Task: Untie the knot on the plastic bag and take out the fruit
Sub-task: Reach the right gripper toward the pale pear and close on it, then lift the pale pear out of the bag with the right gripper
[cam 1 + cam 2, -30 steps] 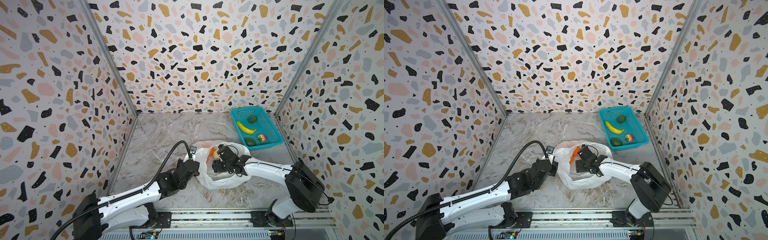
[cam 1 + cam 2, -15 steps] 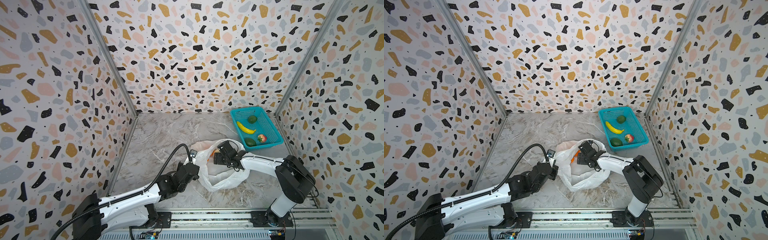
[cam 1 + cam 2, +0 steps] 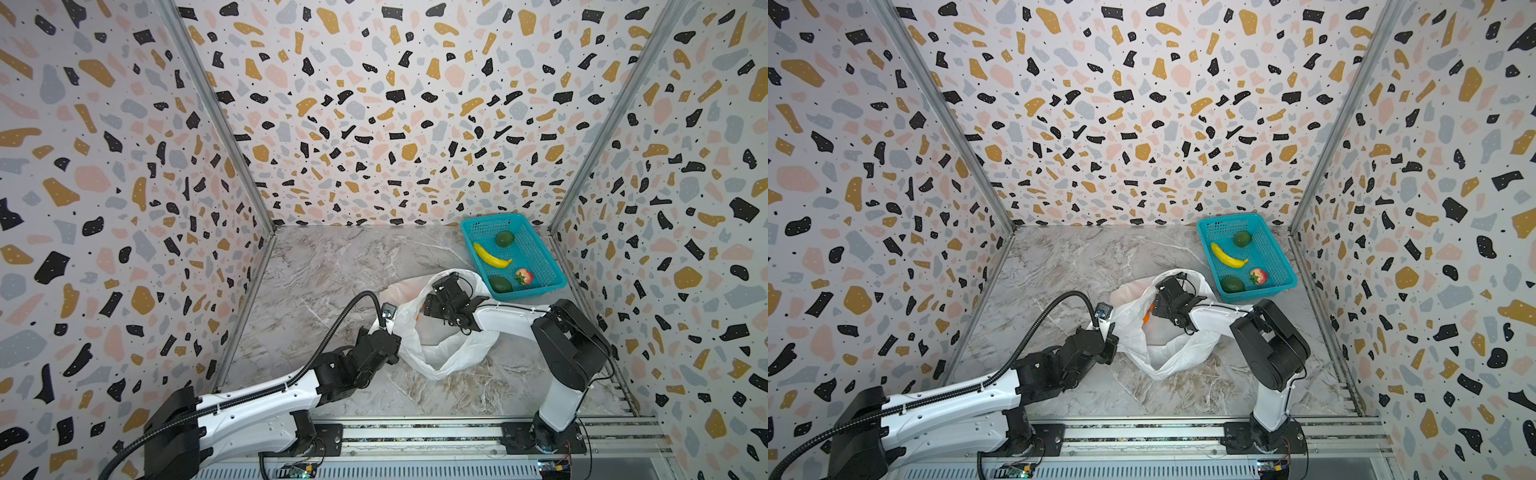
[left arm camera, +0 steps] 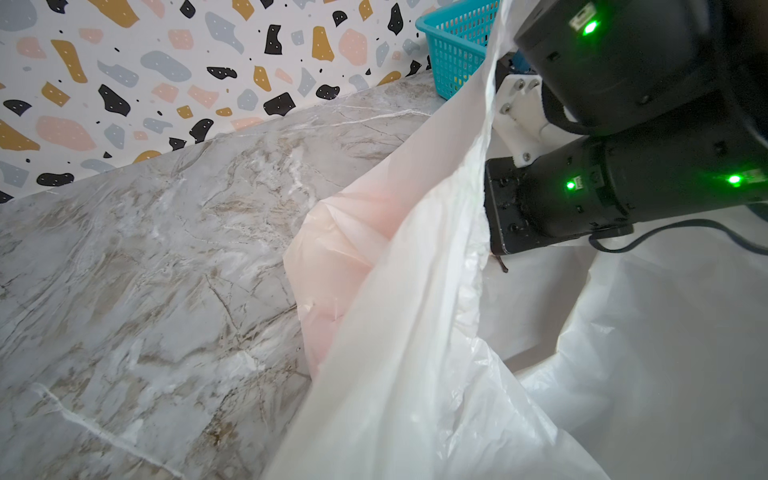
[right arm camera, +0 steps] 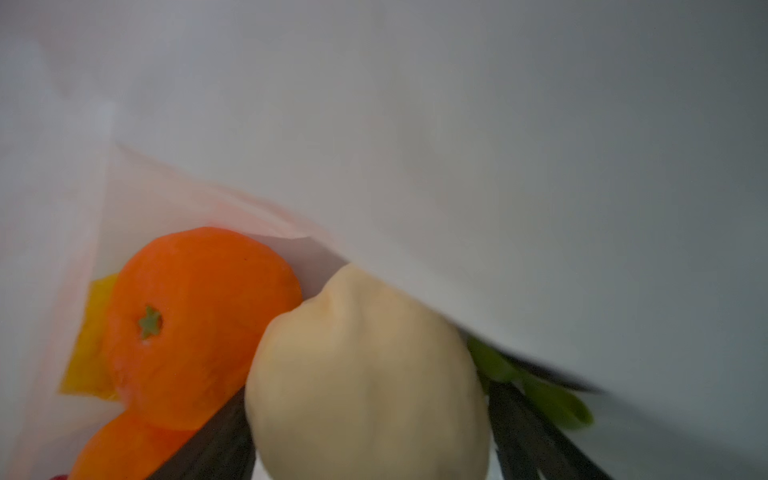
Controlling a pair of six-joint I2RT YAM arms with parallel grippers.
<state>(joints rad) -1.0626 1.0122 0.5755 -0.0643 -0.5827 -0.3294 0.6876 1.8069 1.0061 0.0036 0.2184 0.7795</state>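
At 9 o'clock of the plastic bag (image 3: 453,353), left gripper (image 3: 390,330) was pinched together on the bag's rim, holding that edge up. Bag lay on the marble table (image 3: 332,270), right of centre, mouth gaping. Right gripper (image 3: 430,306) sat inside it, entering from 3 o'clock. Its fingers (image 5: 216,440) stood wide, pressed on either side of a beige ball (image 5: 365,374). Orange (image 5: 195,324) touched the ball, yellow piece (image 5: 89,345) just beyond the orange. Teal basket (image 3: 532,291) sat at 1 o'clock of the bag, banana (image 3: 490,257) inside.
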